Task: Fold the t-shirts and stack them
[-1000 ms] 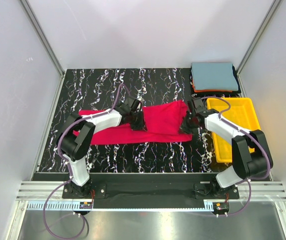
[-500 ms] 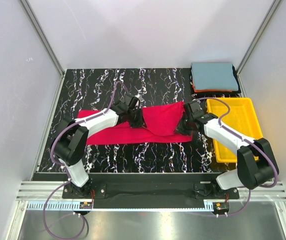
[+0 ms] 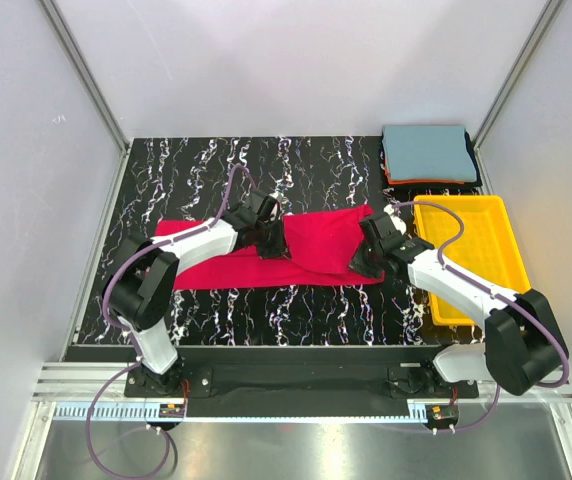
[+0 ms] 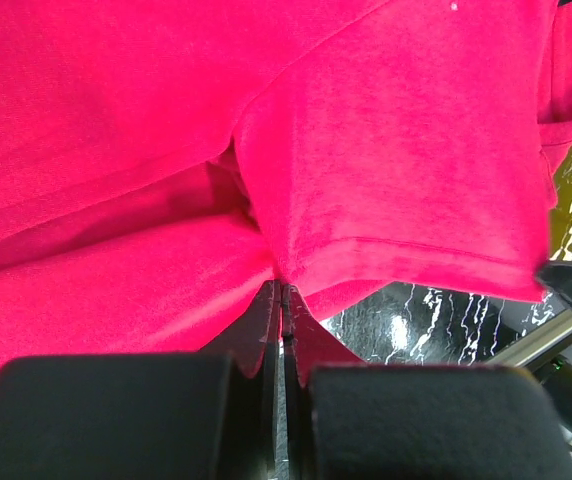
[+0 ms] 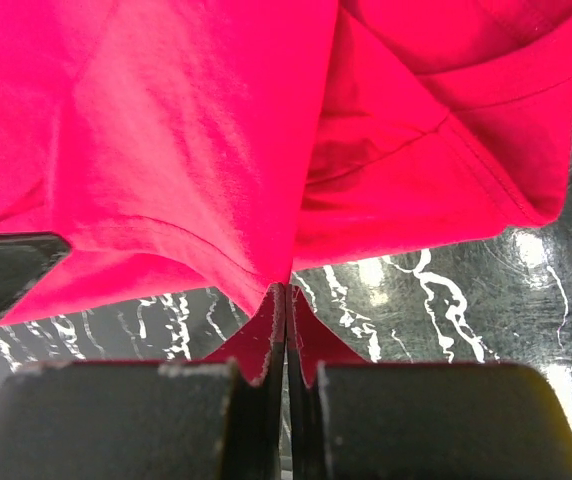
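The bright red t-shirt (image 3: 316,245) lies across the middle of the black marble table, its right part folded over. My left gripper (image 3: 270,240) is shut on a pinch of the red cloth near the shirt's middle; it also shows in the left wrist view (image 4: 282,290). My right gripper (image 3: 368,252) is shut on the red cloth at the shirt's right edge, seen too in the right wrist view (image 5: 286,292). A folded grey-blue t-shirt (image 3: 428,152) tops a stack at the back right, with the orange one's edge (image 3: 406,182) and a dark one beneath.
A yellow plastic tray (image 3: 496,215) stands at the right, just right of my right arm. Metal frame posts and white walls enclose the table. The table's front edge runs just ahead of the arm bases.
The right gripper has moved with the red cloth, forward and to the left. The folded part of the shirt now lies lower and flatter.
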### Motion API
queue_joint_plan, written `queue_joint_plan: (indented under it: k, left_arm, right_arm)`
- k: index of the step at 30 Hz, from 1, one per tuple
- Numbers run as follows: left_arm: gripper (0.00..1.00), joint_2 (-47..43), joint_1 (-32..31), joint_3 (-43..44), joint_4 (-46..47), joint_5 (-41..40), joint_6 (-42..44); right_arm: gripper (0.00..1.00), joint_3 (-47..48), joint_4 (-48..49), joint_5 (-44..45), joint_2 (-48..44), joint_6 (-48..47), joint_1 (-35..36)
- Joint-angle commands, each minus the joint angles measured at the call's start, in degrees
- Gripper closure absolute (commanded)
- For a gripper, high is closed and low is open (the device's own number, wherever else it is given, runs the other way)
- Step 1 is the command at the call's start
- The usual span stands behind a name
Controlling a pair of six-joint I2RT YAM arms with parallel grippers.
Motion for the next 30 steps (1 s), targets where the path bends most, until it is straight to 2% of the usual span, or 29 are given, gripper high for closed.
queue_joint_plan:
  k: [1, 14, 21, 30]
  left_arm:
    - [1.00, 0.52, -0.19, -0.35, 0.86, -1.52, 1.00]
    - [1.00, -0.71, -0.19, -1.41, 0.86, -2.31, 0.74]
    - [1.00, -4.57, -0.10, -2.72, 0.68, -2.04, -0.14]
    - [1.00, -3.61, -0.19, -2.11, 0.24, -1.87, -0.23]
  right_arm:
    - [1.00, -0.34, 0.78, 3.55, -3.18, 1.45, 1.05]
    - [1.00, 1.33, -1.76, 7.42, -3.62, 3.56, 5.36]
    - [1.00, 0.46, -4.23, 8.21, -4.85, 5.05, 6.06]
    - [1.00, 1.60, -4.41, 8.74, -4.50, 7.25, 8.34]
